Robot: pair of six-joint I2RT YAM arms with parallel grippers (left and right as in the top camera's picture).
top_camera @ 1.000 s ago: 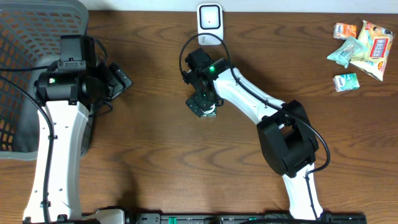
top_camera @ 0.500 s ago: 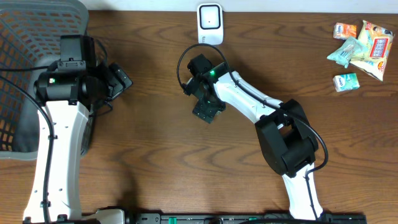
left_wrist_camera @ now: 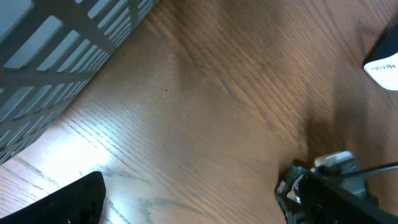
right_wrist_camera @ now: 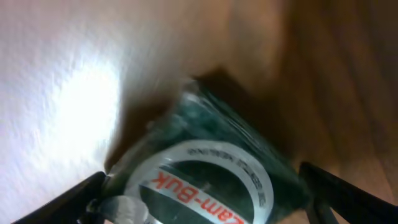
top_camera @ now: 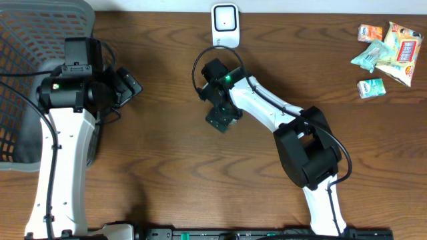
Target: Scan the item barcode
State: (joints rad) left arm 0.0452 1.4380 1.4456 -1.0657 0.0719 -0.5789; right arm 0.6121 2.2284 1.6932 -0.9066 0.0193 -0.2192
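Wooden bench was seen, with a grey mesh basket at its far left corner. Snack packets were piled far right. White scanner was stood at the far edge, centre. Left fingers were spread wide beside the basket, with nothing between them. Right fingers were set low near the scanner, either side of a dark green packet lying on the bench. Whether it was gripped could not be told.

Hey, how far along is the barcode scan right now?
Done: the right pincer is at the green packet, just in front of the scanner. In hand: its fingers straddle the packet, though a firm grip isn't clear. Left: presenting the packet's barcode to the scanner.
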